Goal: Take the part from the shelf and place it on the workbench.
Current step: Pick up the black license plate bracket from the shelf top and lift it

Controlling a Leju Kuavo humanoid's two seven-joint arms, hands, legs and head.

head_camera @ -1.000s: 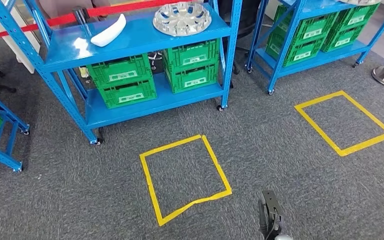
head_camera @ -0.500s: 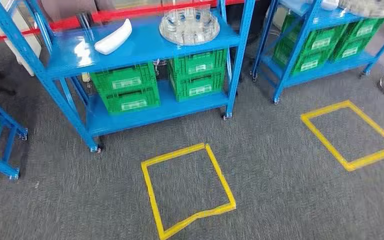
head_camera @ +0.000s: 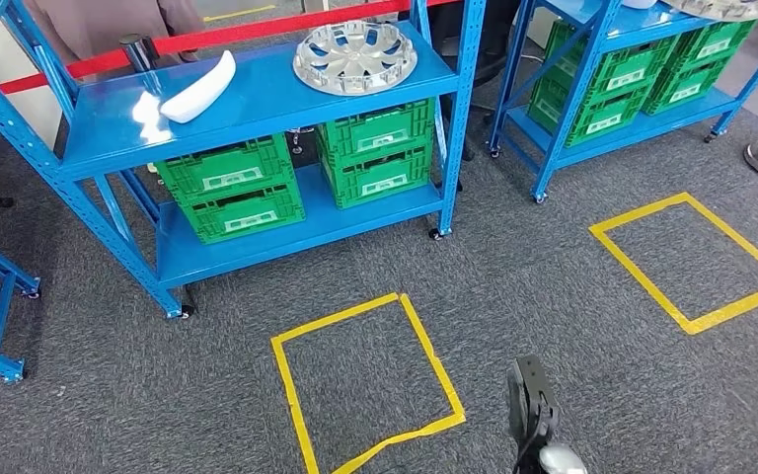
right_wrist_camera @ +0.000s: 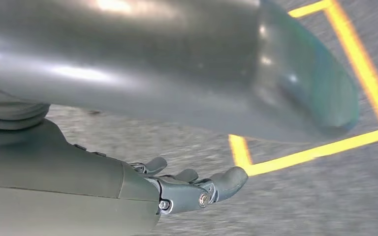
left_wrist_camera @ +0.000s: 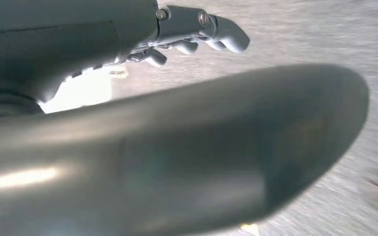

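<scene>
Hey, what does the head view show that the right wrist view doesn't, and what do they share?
Head view alone: the blue shelf carrying a white curved part and a silver wheel cover, green crates below, and a red barrier tape. Right wrist view alone: the right robot hand close up, holding nothing, fingers loosely extended. Both share the grey carpet and yellow floor tape.

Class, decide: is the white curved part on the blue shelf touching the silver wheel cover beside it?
Apart. In the head view, the white curved part lies left of the silver wheel cover, with bare blue shelf plainly visible between them.
</scene>
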